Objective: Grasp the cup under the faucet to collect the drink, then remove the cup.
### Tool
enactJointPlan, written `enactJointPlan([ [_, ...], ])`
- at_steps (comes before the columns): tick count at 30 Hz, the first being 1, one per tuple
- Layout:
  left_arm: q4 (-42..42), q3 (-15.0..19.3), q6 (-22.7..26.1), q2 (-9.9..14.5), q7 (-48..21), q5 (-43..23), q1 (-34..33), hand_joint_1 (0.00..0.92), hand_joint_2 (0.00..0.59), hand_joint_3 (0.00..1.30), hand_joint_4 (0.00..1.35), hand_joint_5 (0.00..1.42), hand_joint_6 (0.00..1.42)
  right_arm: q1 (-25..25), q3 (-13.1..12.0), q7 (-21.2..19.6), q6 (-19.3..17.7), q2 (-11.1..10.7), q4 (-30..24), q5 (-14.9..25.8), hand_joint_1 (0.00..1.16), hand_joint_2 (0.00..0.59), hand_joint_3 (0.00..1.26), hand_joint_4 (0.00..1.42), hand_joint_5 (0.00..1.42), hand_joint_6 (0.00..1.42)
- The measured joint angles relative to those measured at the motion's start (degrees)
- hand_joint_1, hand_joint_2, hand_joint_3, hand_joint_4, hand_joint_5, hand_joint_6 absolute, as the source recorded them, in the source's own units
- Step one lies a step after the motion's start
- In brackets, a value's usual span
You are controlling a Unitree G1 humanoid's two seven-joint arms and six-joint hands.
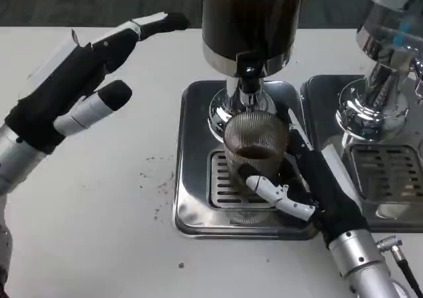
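My right hand [310, 186] reaches in from the near right edge; its fingers [274, 191] wrap the ribbed glass cup [254, 146], thumb across the near side, the rest behind. The cup stands upright on the slotted grate of the steel drip tray [192, 199], right under the faucet [248, 80], some dark drink inside. A raised tray rim runs all round. Left of the tray is open white bench [99, 212] with a few dark specks. My left hand [79, 80] hovers there, fingers apart, holding nothing. A second dispenser [380, 93] crowds the right. The dark drink tank [251, 14] is farthest back.
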Motion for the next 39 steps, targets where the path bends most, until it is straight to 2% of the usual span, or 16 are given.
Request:
enactJointPlan([
  [19,-1.87,1.42,1.75,0.01,0.05,0.94,3.68,0.0,0.107,0.3,0.18,0.13,0.06,-0.77,0.91,-2.85,0.57,0.78,1.61,-2.67,0.66,0.217,0.0,0.0,0.0,0.09],
  [24,-2.62,2.02,2.23,0.02,0.23,0.97,4.01,0.0,0.108,0.31,0.19,0.13,0.07,-0.77,1.11,-4.04,2.15,1.39,1.2,-3.99,0.65,0.217,0.0,0.0,0.06,0.13],
  [28,-3.25,2.47,2.69,0.02,0.35,1.11,4.46,0.0,0.11,0.32,0.2,0.14,0.07,-0.76,1.27,-4.98,3.49,1.54,0.26,-4.42,0.65,0.217,0.0,0.06,0.12,0.16],
  [39,-4.29,2.76,3.59,0.03,0.48,1.33,5.69,0.0,0.108,0.33,0.22,0.14,0.09,-0.73,2.5,-7.68,6.38,2.09,-1.22,-6.46,0.66,0.226,0.13,0.2,0.26,0.32],
])
